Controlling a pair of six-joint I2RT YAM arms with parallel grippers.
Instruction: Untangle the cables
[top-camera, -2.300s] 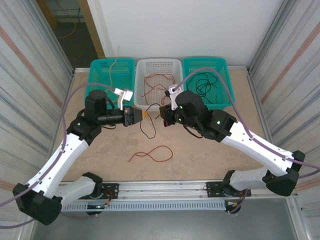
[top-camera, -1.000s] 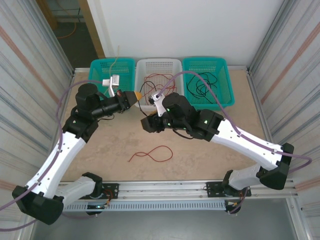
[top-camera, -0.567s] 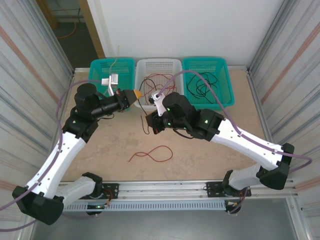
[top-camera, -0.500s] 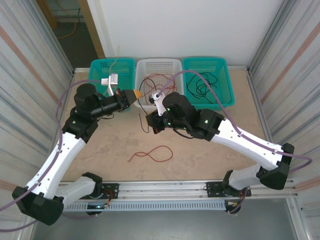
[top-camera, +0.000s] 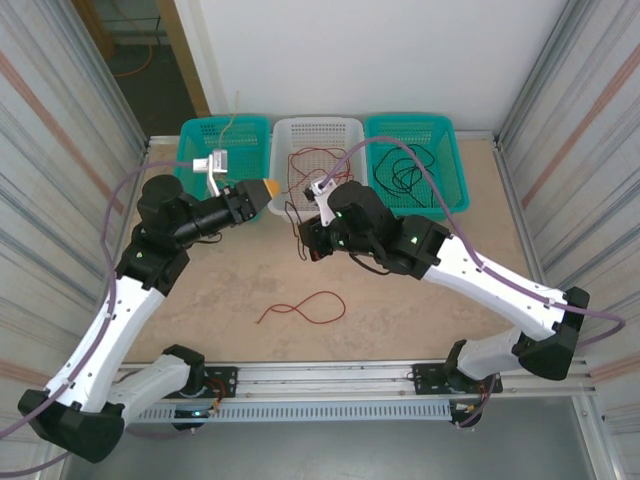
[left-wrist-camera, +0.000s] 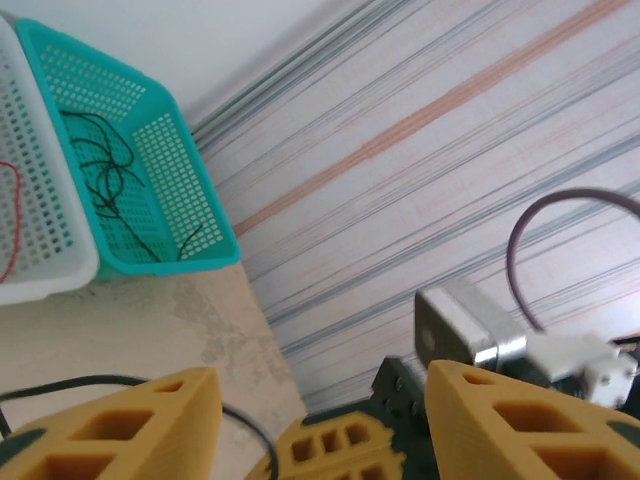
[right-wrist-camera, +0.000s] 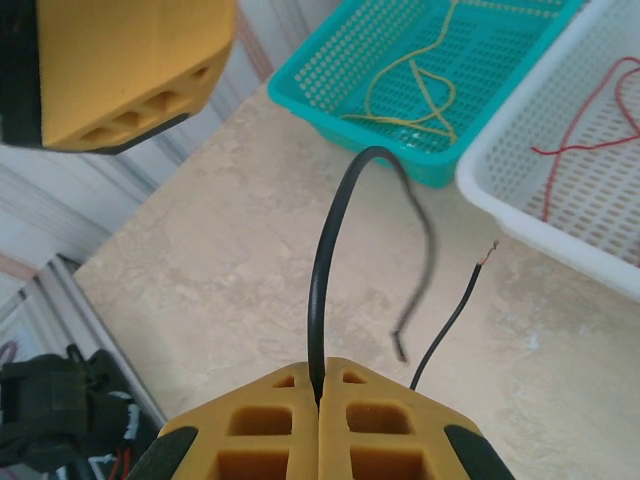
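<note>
On beige table between ribbed walls, red cable; left jaws wide, right jaws tight on black cable.

Left teal basket, white basket, right teal basket — side by side

In the top view's lower centre you have a red cable on the mottled beige table, and in the right wrist view a black cable mid-frame, yellow fingertips at bottom, and a pale yellow cable in the perforated teal basket at top.
</note>
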